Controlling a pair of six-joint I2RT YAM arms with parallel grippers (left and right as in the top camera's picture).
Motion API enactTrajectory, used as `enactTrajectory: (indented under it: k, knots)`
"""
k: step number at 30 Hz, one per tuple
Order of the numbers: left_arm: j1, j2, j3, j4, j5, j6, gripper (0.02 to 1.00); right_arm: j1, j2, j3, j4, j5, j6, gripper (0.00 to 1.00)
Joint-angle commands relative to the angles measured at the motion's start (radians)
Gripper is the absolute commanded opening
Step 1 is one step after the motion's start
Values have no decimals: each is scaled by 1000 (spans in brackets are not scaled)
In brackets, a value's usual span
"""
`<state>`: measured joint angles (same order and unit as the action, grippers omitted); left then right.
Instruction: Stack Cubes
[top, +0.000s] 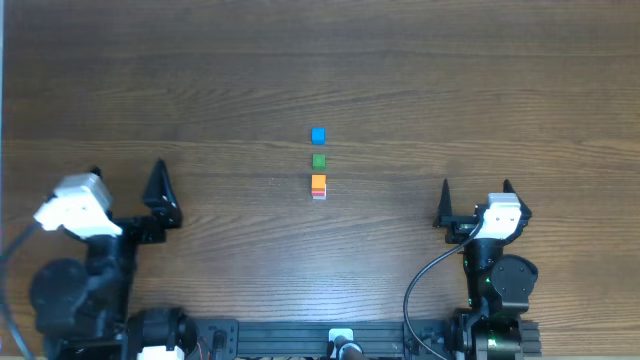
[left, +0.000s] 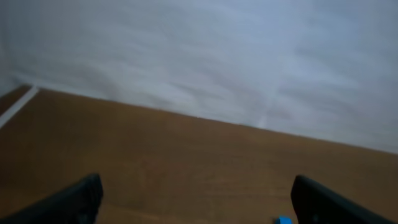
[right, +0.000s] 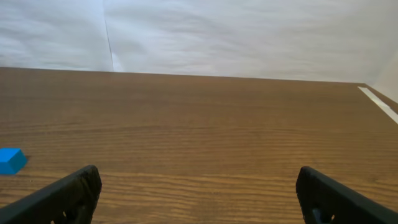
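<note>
The three cubes lie in one short line on the table (top: 200, 80). The green cube (top: 318, 161) is in the middle, the blue cube (top: 318, 135) is just beyond it on the far side, and the orange cube (top: 318, 183) is just before it on the side of the arms. They stand near each other but apart. A pale strip shows under the near edge of the orange cube; if it is another cube below, I cannot tell.

The left gripper (top: 128, 185) hangs well to the left of the green cube, and the right gripper (top: 476, 195) well to its right. Each has its fingers spread wide and holds nothing.

I judge that no pick is begun yet. To do it well, one arm should come down over the green cube from above. Its fingers should close on the left and right faces, because the neighbours stand close on the other two sides. Then it should lift straight, lower squarely over the orange cube, and open only when the cube sits.

The cubes are small, with sharp edges and plain matt faces. They are probably hard and light, so a gentle grip should be enough. The table is smooth brown wood grain, where a pushed cube may slide
</note>
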<state>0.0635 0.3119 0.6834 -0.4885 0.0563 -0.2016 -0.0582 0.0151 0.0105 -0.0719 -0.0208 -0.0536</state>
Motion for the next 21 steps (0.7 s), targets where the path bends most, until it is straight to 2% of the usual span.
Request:
enactTrajectory:
  k: [1, 7, 21]
  knots:
    - [6, -99, -196, 145, 134, 68, 993, 1, -8, -5, -2, -8, 0, 993]
    - [3, -198, -391, 342, 244, 68, 998, 1, -8, -5, -2, -8, 0, 991]
    - [-39, -309, -621, 366, 246, 67, 998, 1, -8, -5, -2, -8, 0, 991]
